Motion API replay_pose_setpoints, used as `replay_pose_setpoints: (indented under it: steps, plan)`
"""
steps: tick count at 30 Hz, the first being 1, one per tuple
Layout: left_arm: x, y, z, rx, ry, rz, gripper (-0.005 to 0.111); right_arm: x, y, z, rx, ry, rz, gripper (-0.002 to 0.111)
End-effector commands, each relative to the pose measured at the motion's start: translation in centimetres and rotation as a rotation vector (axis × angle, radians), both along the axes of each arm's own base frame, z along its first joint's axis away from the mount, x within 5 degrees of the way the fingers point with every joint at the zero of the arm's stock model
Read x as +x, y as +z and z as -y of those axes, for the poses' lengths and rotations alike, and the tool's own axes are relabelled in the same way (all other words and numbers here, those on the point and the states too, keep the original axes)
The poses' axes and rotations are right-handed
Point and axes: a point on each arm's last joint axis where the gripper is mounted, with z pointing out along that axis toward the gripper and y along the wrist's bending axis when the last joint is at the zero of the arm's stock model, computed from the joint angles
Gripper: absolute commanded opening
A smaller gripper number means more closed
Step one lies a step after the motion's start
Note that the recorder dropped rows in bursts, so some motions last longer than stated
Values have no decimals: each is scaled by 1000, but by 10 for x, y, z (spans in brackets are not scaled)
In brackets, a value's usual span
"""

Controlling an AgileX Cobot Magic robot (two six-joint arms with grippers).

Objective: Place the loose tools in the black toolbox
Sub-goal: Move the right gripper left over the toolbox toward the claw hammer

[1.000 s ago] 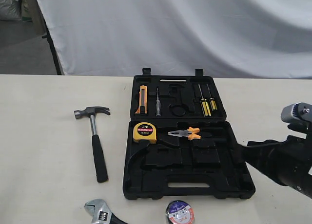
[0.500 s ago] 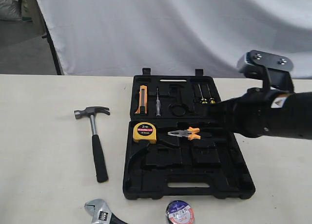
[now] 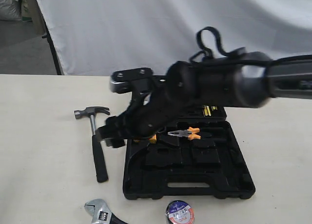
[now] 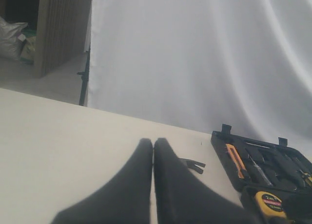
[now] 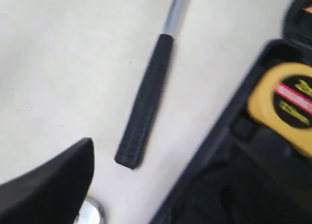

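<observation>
The claw hammer [image 3: 96, 141] lies on the table left of the black toolbox [image 3: 195, 185], which is open and flat. My right arm reaches across the toolbox; its gripper [image 3: 110, 135] hovers just right of the hammer's black handle [image 5: 145, 103]. One dark finger [image 5: 56, 182] shows far off centre and nothing is held, so it looks open. The adjustable wrench [image 3: 101, 212] and the tape roll [image 3: 179, 213] lie at the table's front edge. My left gripper [image 4: 153, 144] is shut and empty over bare table, with the hammer's claw [image 4: 193, 164] beyond it.
In the toolbox [image 4: 273, 158] sit a yellow tape measure [image 3: 152, 136], orange-handled pliers [image 3: 187, 133], an orange knife [image 4: 236, 159] and screwdrivers [image 3: 208, 109]. A white backdrop hangs behind the table. The right arm covers much of the lid half.
My right arm has swept from the right edge across the toolbox to the left; its gripper now hangs beside the hammer handle. The tools have not moved.
</observation>
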Motion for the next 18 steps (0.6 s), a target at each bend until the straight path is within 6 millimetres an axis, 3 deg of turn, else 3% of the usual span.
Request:
replay_pose_setpoints:
  steps: [1, 7, 12, 18]
  plan:
    - [-1, 2, -1, 2, 26, 13, 1, 8, -6, -48, -22, 163, 58, 76]
    - [-1, 2, -1, 2, 26, 13, 1, 36, -33, -99, -37, 255, 136, 76]
    - [-1, 2, -1, 2, 26, 13, 1, 69, -57, -107, -118, 258, 170, 76]
    - [-1, 2, -1, 2, 26, 13, 1, 86, -86, -118, -109, 264, 208, 76]
